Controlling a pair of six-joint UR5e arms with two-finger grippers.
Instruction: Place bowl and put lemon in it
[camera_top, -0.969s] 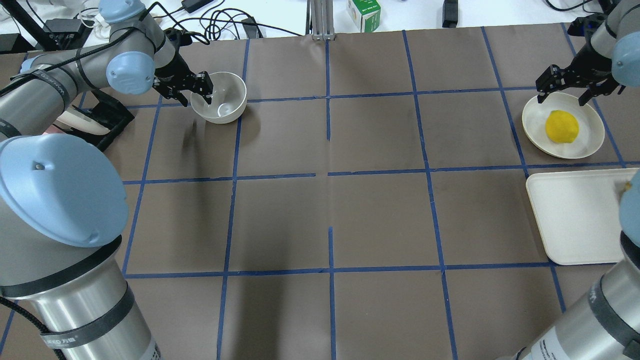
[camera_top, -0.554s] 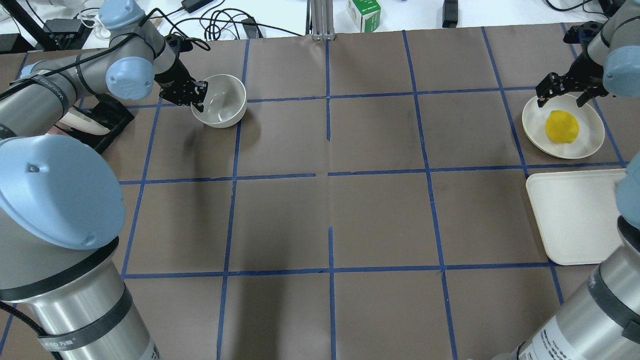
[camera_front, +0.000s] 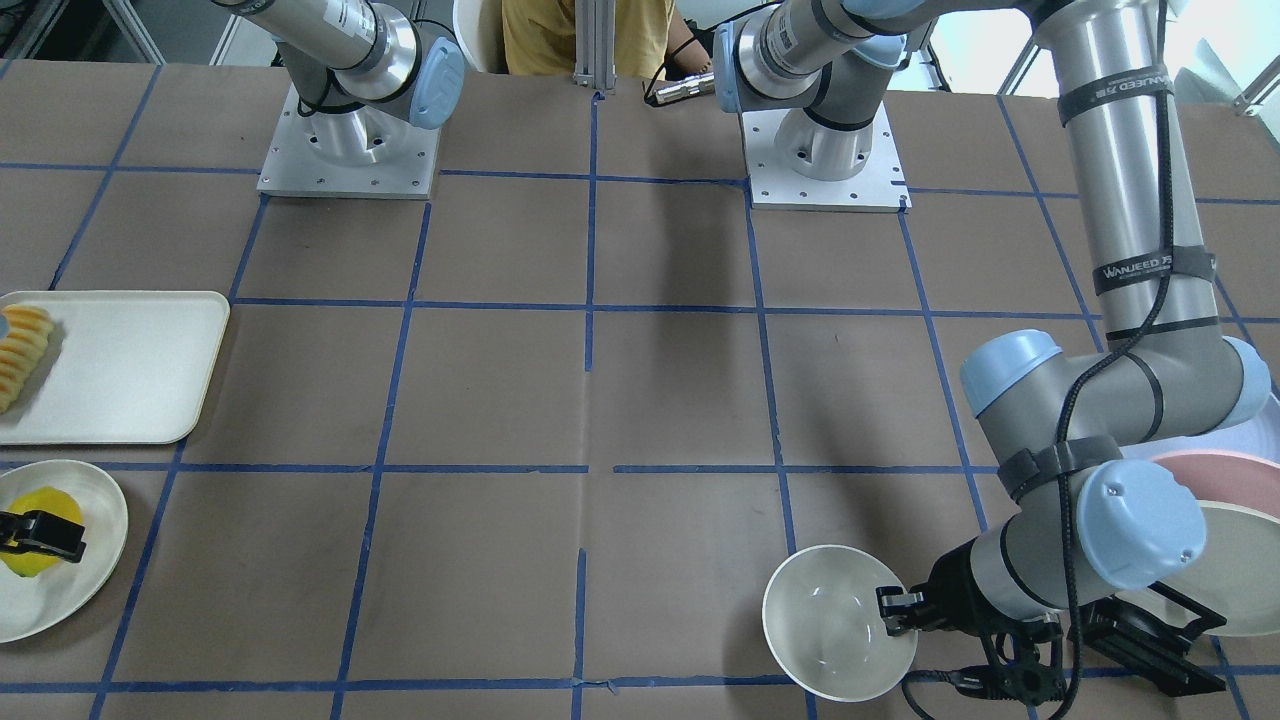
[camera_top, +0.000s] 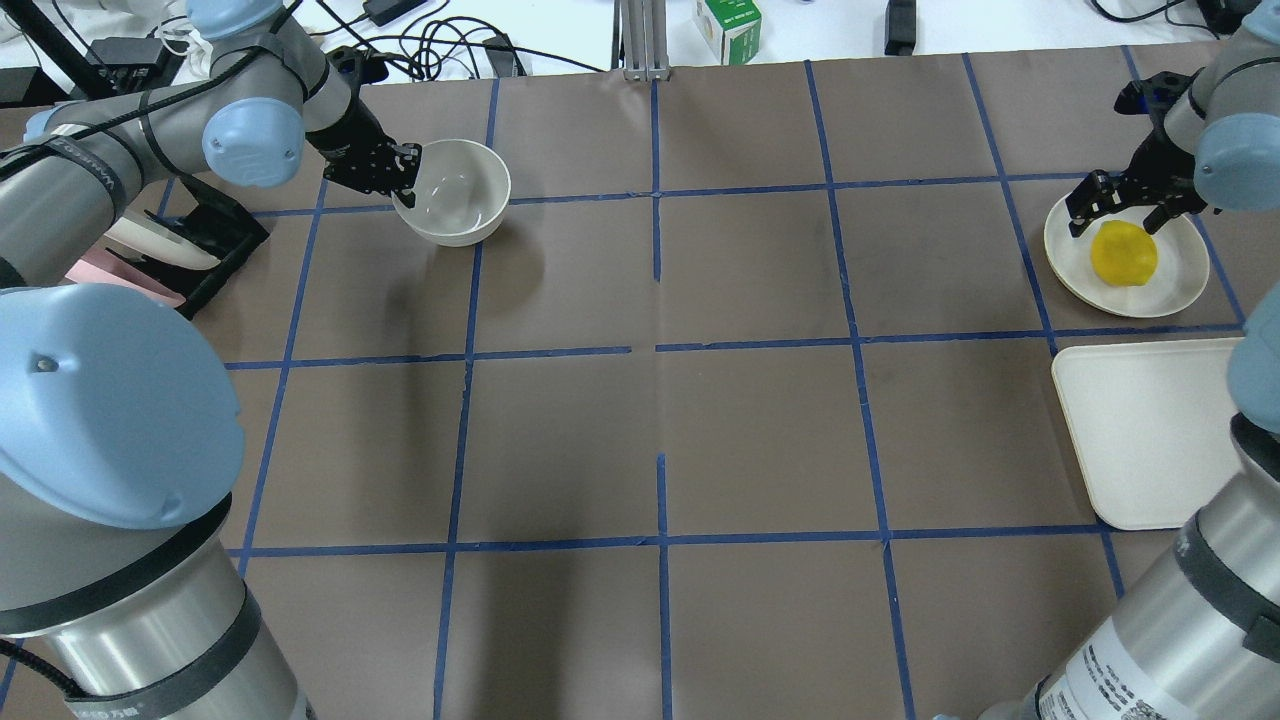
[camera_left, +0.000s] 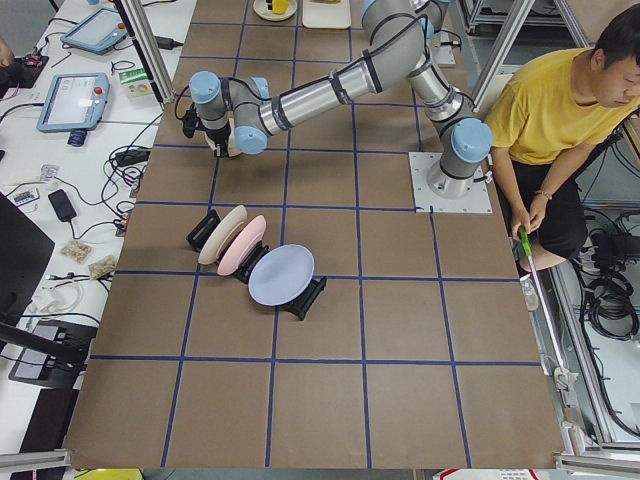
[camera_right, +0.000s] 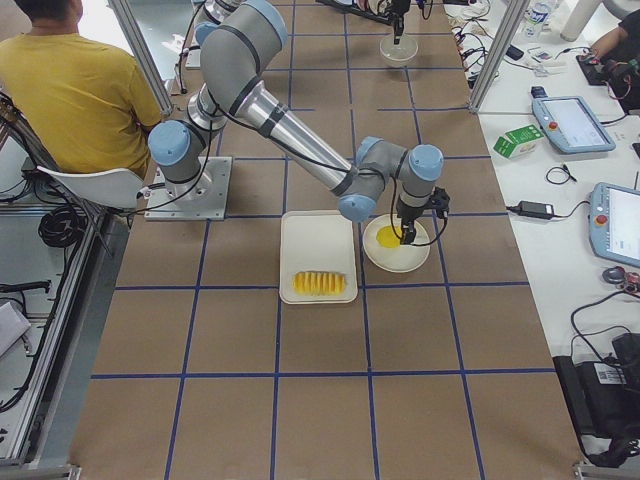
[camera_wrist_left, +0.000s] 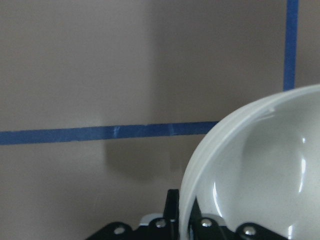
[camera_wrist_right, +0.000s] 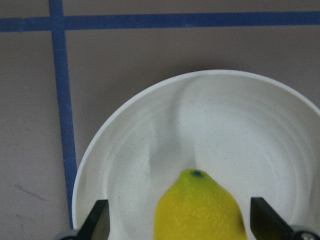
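Note:
The off-white bowl (camera_top: 455, 192) hangs a little above the table at the far left, casting a shadow below it. My left gripper (camera_top: 400, 175) is shut on its near rim, and the left wrist view shows the rim (camera_wrist_left: 192, 200) between the fingers. The yellow lemon (camera_top: 1124, 253) lies on a flat off-white plate (camera_top: 1185, 275) at the far right. My right gripper (camera_top: 1115, 222) is open and low over the lemon. In the right wrist view the lemon (camera_wrist_right: 200, 210) sits between the two spread fingers (camera_wrist_right: 97, 222), with no visible contact.
A white tray (camera_front: 120, 360) with sliced yellow-orange food (camera_front: 20, 355) lies next to the lemon's plate. A black rack with upright plates (camera_top: 190, 240) stands left of the bowl. Cables and a green box (camera_top: 728, 28) lie past the table's far edge.
My left gripper has carried the bowl a little to the right and up. My right gripper has dropped from behind the plate to straddle the lemon.

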